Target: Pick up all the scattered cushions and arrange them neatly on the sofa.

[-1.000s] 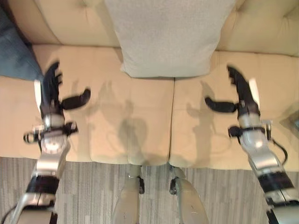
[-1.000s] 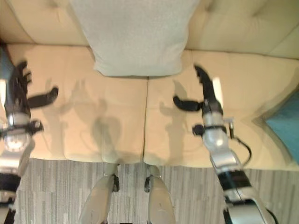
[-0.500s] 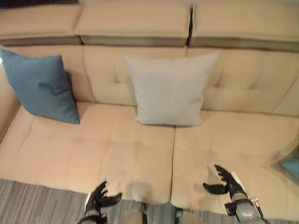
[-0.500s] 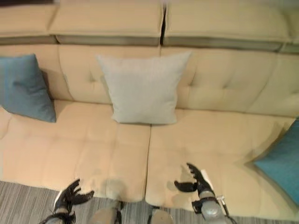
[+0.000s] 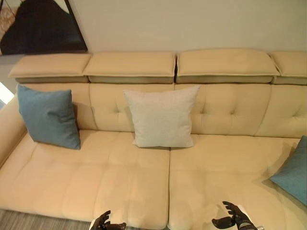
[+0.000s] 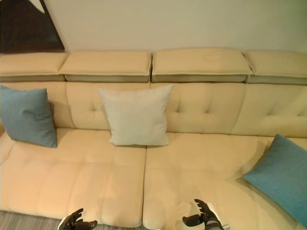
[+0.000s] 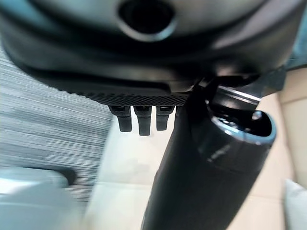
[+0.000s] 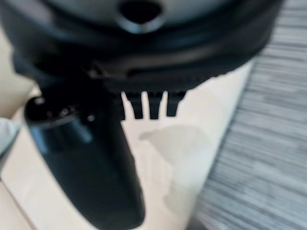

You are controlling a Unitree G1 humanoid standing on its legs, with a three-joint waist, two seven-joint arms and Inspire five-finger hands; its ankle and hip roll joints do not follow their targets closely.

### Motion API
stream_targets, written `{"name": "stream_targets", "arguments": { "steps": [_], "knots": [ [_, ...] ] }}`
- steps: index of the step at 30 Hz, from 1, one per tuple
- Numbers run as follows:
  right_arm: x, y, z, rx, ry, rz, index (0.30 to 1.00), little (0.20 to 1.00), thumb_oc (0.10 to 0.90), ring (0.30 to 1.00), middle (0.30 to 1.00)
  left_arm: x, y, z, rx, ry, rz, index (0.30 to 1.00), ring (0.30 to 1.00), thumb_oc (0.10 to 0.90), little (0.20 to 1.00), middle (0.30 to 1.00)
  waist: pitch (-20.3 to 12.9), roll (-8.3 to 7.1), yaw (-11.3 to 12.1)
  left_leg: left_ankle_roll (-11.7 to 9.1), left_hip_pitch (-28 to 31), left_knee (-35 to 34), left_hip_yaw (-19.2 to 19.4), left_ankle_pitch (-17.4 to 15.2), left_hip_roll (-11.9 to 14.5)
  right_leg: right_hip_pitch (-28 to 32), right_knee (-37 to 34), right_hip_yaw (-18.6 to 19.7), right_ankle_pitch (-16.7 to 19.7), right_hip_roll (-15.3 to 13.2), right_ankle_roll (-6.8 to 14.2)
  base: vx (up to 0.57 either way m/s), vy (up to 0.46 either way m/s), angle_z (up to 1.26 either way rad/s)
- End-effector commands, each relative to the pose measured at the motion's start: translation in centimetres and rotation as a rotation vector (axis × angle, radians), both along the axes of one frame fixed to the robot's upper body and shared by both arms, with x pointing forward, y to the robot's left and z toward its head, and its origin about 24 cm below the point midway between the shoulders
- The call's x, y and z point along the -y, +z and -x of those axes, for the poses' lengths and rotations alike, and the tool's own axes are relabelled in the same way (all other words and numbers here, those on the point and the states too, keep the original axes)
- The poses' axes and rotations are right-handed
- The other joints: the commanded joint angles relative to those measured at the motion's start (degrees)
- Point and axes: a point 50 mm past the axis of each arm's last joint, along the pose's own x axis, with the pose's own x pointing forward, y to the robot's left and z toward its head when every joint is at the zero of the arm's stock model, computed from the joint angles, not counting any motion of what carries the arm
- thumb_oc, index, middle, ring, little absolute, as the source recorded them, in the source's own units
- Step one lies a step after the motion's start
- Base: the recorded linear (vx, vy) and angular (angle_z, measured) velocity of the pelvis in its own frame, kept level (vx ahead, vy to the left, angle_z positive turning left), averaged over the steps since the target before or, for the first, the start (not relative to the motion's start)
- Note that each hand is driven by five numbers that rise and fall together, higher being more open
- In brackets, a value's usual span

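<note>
Cushions stand on the sofa (image 6: 192, 158): blue cushion (image 5: 48, 116) at the left end, grey cushion (image 5: 160, 116) mid-backrest, teal cushion (image 6: 280, 175) slumped at the right end, likely next to straighten; left hand (image 5: 104, 223) and right hand (image 5: 235, 220) hang empty, fingers relaxed, by the front edge.

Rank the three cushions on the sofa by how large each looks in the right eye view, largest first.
1. Teal cushion at the right end; it lies nearer the camera and is cut by the picture's edge, so its lead is unsure.
2. Pale grey cushion in the middle.
3. Blue cushion at the left end.
</note>
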Motion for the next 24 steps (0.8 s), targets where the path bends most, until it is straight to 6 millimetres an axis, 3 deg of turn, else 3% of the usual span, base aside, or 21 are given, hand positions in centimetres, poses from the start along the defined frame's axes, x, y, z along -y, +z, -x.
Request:
{"name": "stream_targets", "arguments": {
  "steps": [1, 3, 7, 11, 12, 13, 15, 18, 21, 24],
  "knots": [
    [0.8, 1.2, -2.7, 0.089, -0.035, 0.035, 0.9, 0.9, 0.8, 0.9, 0.9, -1.1, 1.2, -2.2, 0.092, -0.044, -0.049, 0.9, 0.9, 0.8, 0.9, 0.9, 1.2, -1.36, 0.4, 3.4, 3.4, 0.2, -1.0, -8.9, -2.6, -4.1, 0.5, 2.8, -1.4, 0.5, 4.5, -0.21, 0.158, -0.11],
    [0.7, 1.0, -2.8, 0.069, -0.045, 0.041, 0.9, 0.9, 0.8, 0.9, 0.9, -0.9, 1.1, -2.6, 0.082, -0.078, -0.063, 0.9, 0.9, 0.8, 0.9, 0.9, 1.4, -1.51, 0.1, 4.7, 3.7, -2.2, 0.1, -10.7, -3.4, -6.5, 0.9, 3.0, 0.6, -0.9, 5.9, -0.27, 0.219, -0.19],
    [0.3, 0.6, -2.7, 0.035, -0.029, 0.05, 0.9, 0.9, 0.8, 0.9, 0.9, -0.9, 1.0, -2.6, 0.065, -0.099, -0.08, 0.9, 0.9, 0.8, 0.9, 0.9, 2.4, -2.1, 0.8, 6.3, 3.1, -3.8, 0.0, -10.6, -5.7, -9.2, 0.5, 3.4, 3.6, -2.7, 7.8, -0.24, 0.169, -0.26],
    [-0.7, 0.1, -2.8, -0.003, 0.012, 0.048, 0.9, 0.9, 0.8, 0.9, 0.9, -1.3, 0.8, -2.4, 0.035, -0.104, -0.103, 0.9, 0.9, 0.8, 0.9, 0.9, 4.6, -3.18, 2.4, 7.4, 1.6, -3.9, 1.6, -9.4, -7.1, -11.3, 0.0, 0.5, 5.7, -4.9, 9.5, -0.34, 0.135, -0.44],
    [-1.0, -0.2, -2.5, -0.02, 0.02, 0.044, 0.9, 0.9, 0.8, 0.9, 0.9, -1.5, 0.9, -2.6, 0.036, -0.11, -0.111, 0.9, 0.9, 0.8, 0.9, 0.9, 5.3, -3.09, 3.5, 7.7, -0.3, -2.9, 2.8, -8.5, -6.8, -10.6, 2.3, -3.0, 2.9, -5.6, 8.9, -0.3, 0.06, -0.57],
    [-1.2, -0.5, -2.1, -0.039, 0.023, 0.04, 0.9, 0.9, 0.8, 0.9, 0.9, -1.6, 0.8, -2.5, 0.024, -0.118, -0.115, 0.9, 0.9, 0.8, 0.9, 0.9, 5.8, -2.95, 4.0, 8.1, -0.7, -2.5, 3.4, -8.3, -6.5, -9.8, 5.1, -3.6, 1.2, -5.6, 8.2, -0.39, 0.086, -0.46],
    [-1.5, -0.9, -1.4, -0.067, 0.023, 0.031, 0.9, 0.9, 0.8, 0.9, 0.9, -1.6, 0.7, -2.4, 0.002, -0.136, -0.121, 0.9, 0.9, 0.8, 0.9, 0.9, 5.6, -2.84, 4.5, 8.9, -1.5, -2.6, 4.2, -7.2, -6.1, -9.0, 11.6, -2.8, -1.6, -4.6, 7.2, -0.24, 0.062, -0.49],
    [-1.7, -1.3, -0.6, -0.09, 0.016, 0.025, 0.9, 0.9, 0.8, 0.9, 0.9, -1.3, 0.5, -2.1, -0.025, -0.163, -0.123, 0.9, 0.9, 0.8, 0.9, 0.9, 4.1, -2.9, 5.7, 9.3, -2.7, -3.7, 6.2, -5.9, -5.2, -5.2, 15.8, -3.5, -5.5, -3.7, 6.6, -0.18, 0.0, -0.47],
    [-2.0, -1.5, -0.2, -0.098, 0.011, 0.016, 0.9, 0.9, 0.8, 0.9, 0.9, -1.2, 0.5, -2.2, -0.028, -0.179, -0.127, 0.9, 0.9, 0.8, 0.9, 0.9, 2.4, -3.79, 7.7, 9.1, -5.0, -3.3, 9.5, -5.1, -4.5, 0.6, 14.4, -6.0, -7.5, -3.7, 6.8, -0.15, -0.094, -0.65],
    [-2.1, -1.3, -1.0, -0.075, 0.019, 0.021, 0.9, 0.9, 0.8, 0.9, 0.9, -1.1, 0.7, -2.8, -0.007, -0.17, -0.13, 0.9, 0.9, 0.8, 0.9, 0.9, 1.4, -4.51, 8.4, 8.5, -5.8, -3.6, 11.9, -4.6, -3.3, 1.7, 9.8, -6.4, -7.7, -3.3, 6.6, -0.07, -0.148, -0.62]
  ]
}}
